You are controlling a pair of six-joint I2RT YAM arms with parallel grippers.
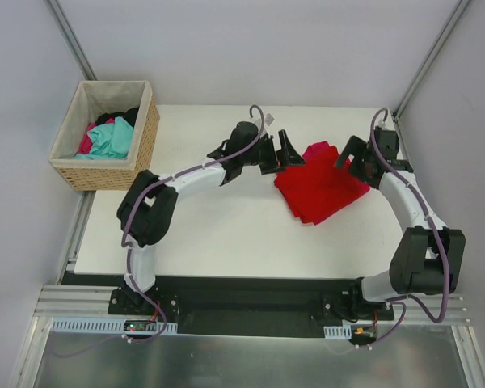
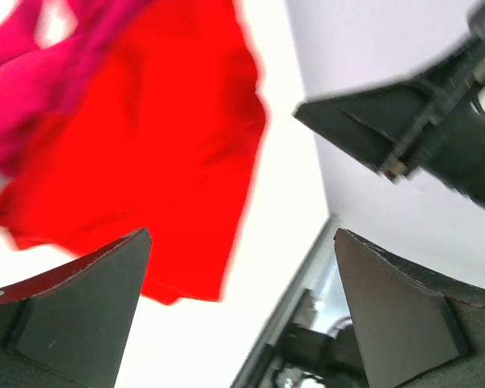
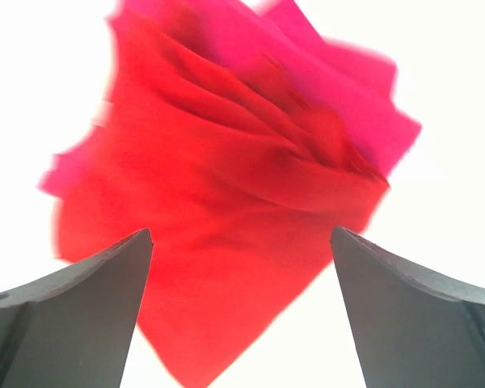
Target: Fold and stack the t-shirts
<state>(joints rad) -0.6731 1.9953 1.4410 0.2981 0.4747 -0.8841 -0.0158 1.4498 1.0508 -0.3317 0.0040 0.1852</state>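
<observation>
The red t-shirt [image 1: 322, 192] lies folded to a rough square on the right half of the white table [image 1: 218, 230], turned so that its corners point like a diamond. The magenta-pink t-shirt [image 1: 319, 149] lies beneath it and shows only as a strip along the far corner. In the right wrist view the red cloth [image 3: 226, 242] shows several soft folds across its top, and the pink [image 3: 356, 93] sticks out past it on the far side and a little at the left edge. Both wrist views are blurred. The left arm [image 1: 186, 179] reaches across the table to the stack's far left edge. Its jaws stand wide apart and hold nothing. From its wrist camera the red shirt [image 2: 153, 153] lies ahead and to the left, the pink [image 2: 24, 73] beyond it, with bare table between the fingers [image 2: 73, 315]. The right arm [image 1: 408, 198] bends in from the right to the stack's far right edge. Its jaws are likewise spread wide and empty, with the stack lying between and beyond its fingers [image 3: 73, 311]. Whether either arm touches the cloth I cannot tell. A wicker basket [image 1: 141, 149] with a pale liner sits off the table's far left corner and holds teal, pink and black clothes [image 1: 111, 137].
</observation>
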